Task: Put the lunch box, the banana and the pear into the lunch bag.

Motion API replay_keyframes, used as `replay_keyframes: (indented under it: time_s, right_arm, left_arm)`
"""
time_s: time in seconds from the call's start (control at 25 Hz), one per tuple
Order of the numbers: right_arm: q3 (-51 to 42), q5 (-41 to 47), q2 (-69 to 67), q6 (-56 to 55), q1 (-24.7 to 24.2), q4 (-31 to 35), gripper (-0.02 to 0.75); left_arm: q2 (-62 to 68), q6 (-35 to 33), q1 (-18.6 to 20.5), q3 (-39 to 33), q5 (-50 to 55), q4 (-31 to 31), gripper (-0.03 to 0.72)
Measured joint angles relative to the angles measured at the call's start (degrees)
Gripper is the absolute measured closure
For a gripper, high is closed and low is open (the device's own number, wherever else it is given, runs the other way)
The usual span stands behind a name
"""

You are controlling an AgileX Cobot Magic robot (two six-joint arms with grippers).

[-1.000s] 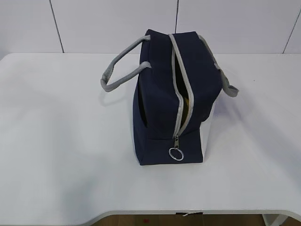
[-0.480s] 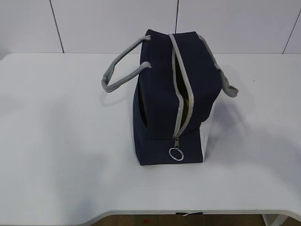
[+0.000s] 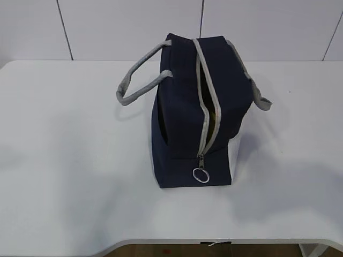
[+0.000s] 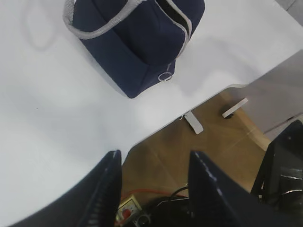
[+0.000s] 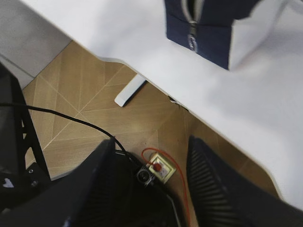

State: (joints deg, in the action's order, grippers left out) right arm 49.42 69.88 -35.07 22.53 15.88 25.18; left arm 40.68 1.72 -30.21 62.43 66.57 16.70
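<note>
The navy lunch bag (image 3: 182,107) stands on the white table (image 3: 69,160), its grey zipper open along the top and its ring pull (image 3: 201,175) hanging at the near end. A strip of yellow (image 3: 213,119) shows through the gap; I cannot tell whether it is the banana or the pear. The lunch box is hidden. The bag also shows in the left wrist view (image 4: 137,42) and the right wrist view (image 5: 208,28). My left gripper (image 4: 155,153) is open and empty over the table's front edge. My right gripper (image 5: 151,140) is open and empty above the floor. Neither shows in the exterior view.
The table's front edge (image 3: 214,242) has a curved cut-out. Below it lie a wooden floor, a white table foot (image 5: 129,91), black cables and a yellow box with a red button (image 5: 160,168). Grey handles (image 3: 140,85) stick out on both sides of the bag.
The bag's left handle has shifted very slightly. Nothing else but the shadows on the table has visibly moved.
</note>
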Motion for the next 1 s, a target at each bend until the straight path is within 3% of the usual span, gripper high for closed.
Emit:
replay_keyframes:
  time_s: [0.4,0.64,1.0]
  right_arm:
    - [-16.18,-26.61,-5.00,26.33,0.00,14.68,0.342]
    - [-17.58,-32.59,-18.99,42.22,0.00,26.28,0.342]
    - [-17.58,-37.28,-39.03,74.82,0.00,52.22,0.342]
  left_arm:
    - [-0.03,-3.00,0.00,-8.95,-14.63,0.60,0.336]
    - [-0.03,-4.53,0.00,-9.09,-18.29,0.72,0.336]
    - [-0.03,-5.25,0.00,-9.09,-21.82,0.62,0.337]
